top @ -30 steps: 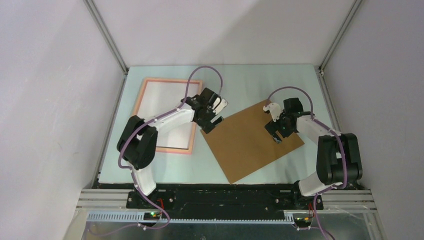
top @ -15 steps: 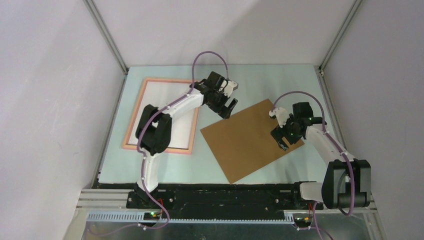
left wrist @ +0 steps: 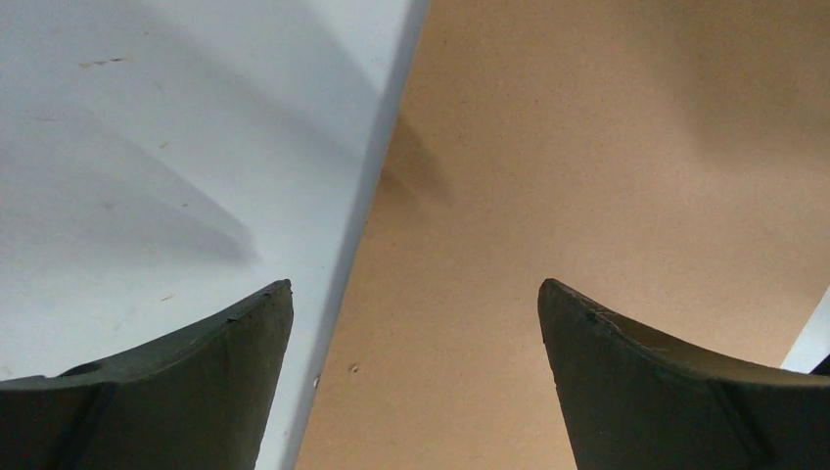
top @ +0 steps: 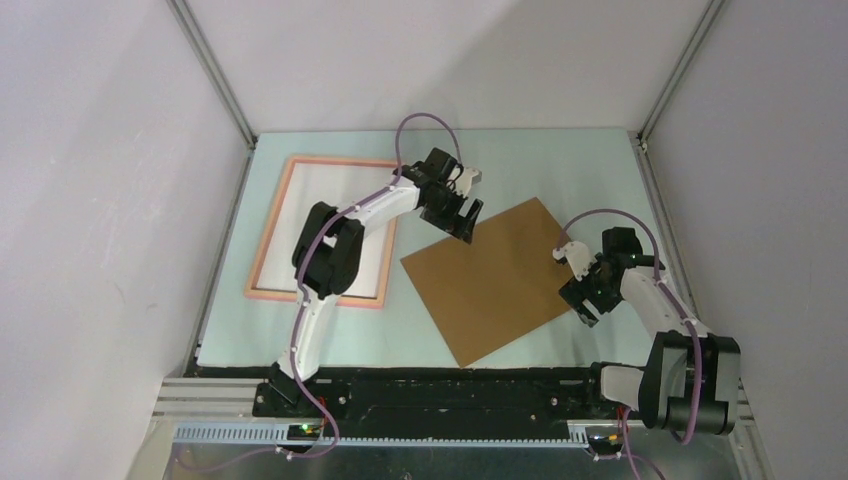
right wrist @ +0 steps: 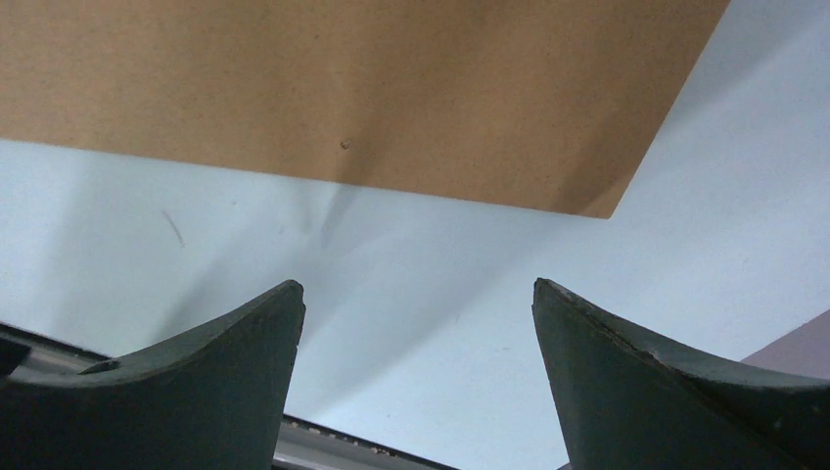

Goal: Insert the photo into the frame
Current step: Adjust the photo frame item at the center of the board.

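- We are looking down on a pale blue-green table [top: 560,170], which is sitting inside a booth of plain white walls [top: 450,60] with aluminium struts [top: 215,75] running up the corners.
- A brown backing board [top: 505,275] is lying flat and skewed at mid-table. The frame [top: 268,230] is lying flat on the left part of the table, apart from the board.
- The left gripper [top: 463,222] is hovering over the board's far left edge. Its fingers [left wrist: 176,392] are standing wide apart and holding nothing, and its wrist camera is showing the board's edge passing between them.
- The right gripper [top: 582,305] is hanging at the board's right corner. Its fingers [right wrist: 675,392] are also spread wide and empty. In its wrist view they are straddling bare table just off the board's edge.
- The left arm is crossing the frame's right side and hiding part of its rim.
- A white field [top: 300,210] is filling the frame's opening. We cannot tell whether this is a print lying face down, the pane, or something else.
- Both wrist views are cropping the fingers at the bottom edge, so we cannot tell how high the fingertips are hanging above the surface.
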{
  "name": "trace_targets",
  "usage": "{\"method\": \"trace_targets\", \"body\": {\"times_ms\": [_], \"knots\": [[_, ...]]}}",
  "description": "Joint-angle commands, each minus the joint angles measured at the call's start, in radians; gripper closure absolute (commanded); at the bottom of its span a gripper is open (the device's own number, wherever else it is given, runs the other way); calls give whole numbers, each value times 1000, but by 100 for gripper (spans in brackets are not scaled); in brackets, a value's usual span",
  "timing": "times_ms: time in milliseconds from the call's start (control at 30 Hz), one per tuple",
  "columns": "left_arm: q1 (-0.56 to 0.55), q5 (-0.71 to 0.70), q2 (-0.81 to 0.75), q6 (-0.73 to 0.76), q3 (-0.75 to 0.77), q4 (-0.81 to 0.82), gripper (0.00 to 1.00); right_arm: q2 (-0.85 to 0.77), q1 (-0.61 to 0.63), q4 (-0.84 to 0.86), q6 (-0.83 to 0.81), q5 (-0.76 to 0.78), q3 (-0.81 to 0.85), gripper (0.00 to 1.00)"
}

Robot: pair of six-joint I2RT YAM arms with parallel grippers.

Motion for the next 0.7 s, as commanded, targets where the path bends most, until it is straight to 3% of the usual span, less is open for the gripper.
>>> {"method": "trace_targets", "body": {"times_ms": [0, 400, 667], "knots": [[5, 53, 20, -43, 35, 9, 0, 52, -7, 91, -5, 56, 0, 10], [19, 120, -17, -62, -109, 9, 1, 226, 64, 322, 105, 203, 15, 10], [49, 211, -96, -79, -262, 23, 3, 403, 127, 353, 212, 223, 156, 10]]}}
